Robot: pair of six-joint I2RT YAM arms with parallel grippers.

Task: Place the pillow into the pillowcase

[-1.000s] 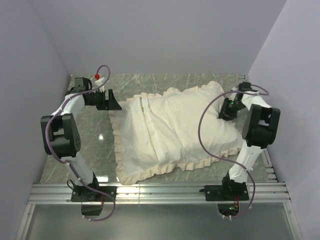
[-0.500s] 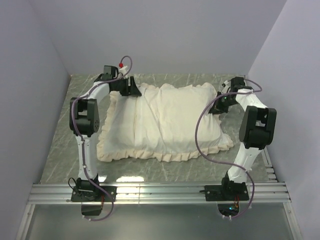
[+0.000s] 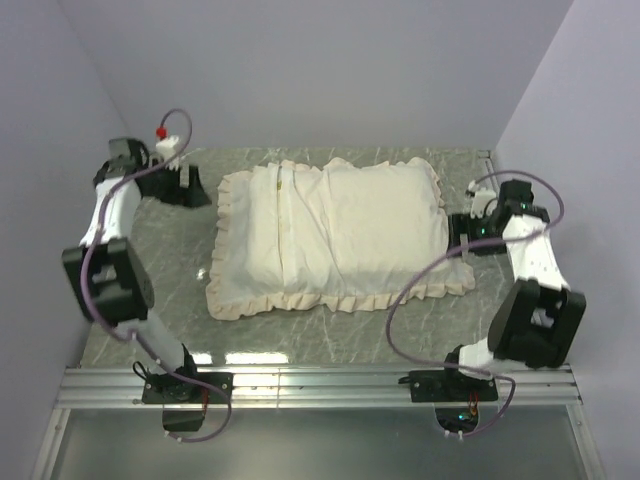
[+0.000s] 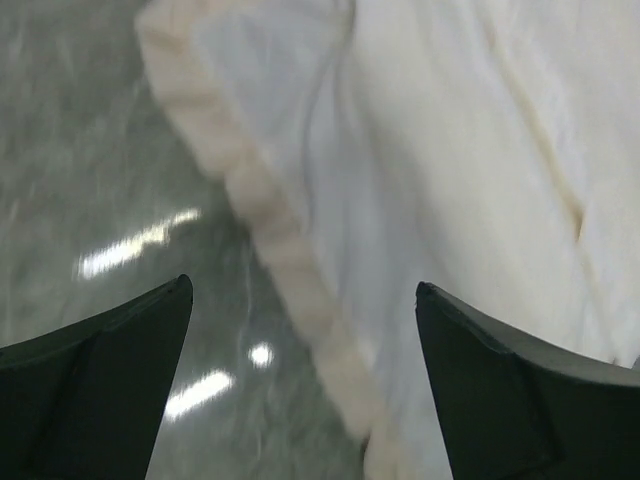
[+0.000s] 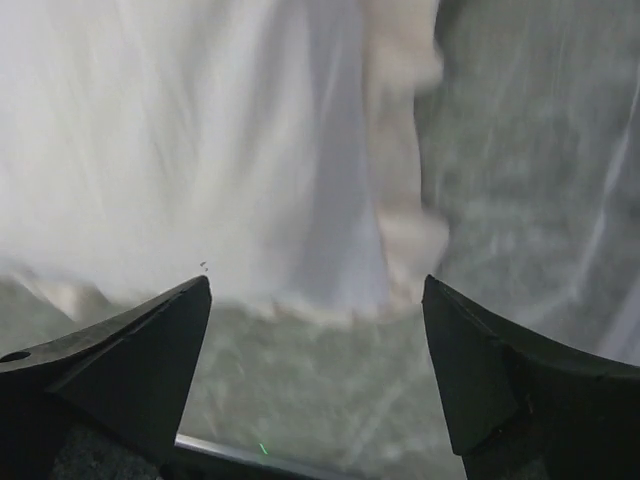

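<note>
The pillowcase (image 3: 340,230) lies flat on the marble table, white face up, with cream ruffled trim all round; it looks plump. A seam runs down its left part. The pillow is hidden; no yellow cushion shows. My left gripper (image 3: 197,192) hovers open, off the case's far left corner and apart from it; in the left wrist view the ruffled edge of the pillowcase (image 4: 300,260) passes below the left gripper's (image 4: 302,287) spread fingers. My right gripper (image 3: 453,240) is open at the case's right edge; the right wrist view shows the pillowcase (image 5: 200,130) just ahead of the right gripper (image 5: 316,282), nothing held.
The grey marble table (image 3: 150,270) is boxed in by pale walls on the left, back and right. An aluminium rail (image 3: 320,385) with both arm bases runs along the near edge. Cables loop off both arms.
Both grippers have opened and left the pillowcase's far corners. The left arm swung out to the left, the right arm drew back to the right. The case has settled flat.
</note>
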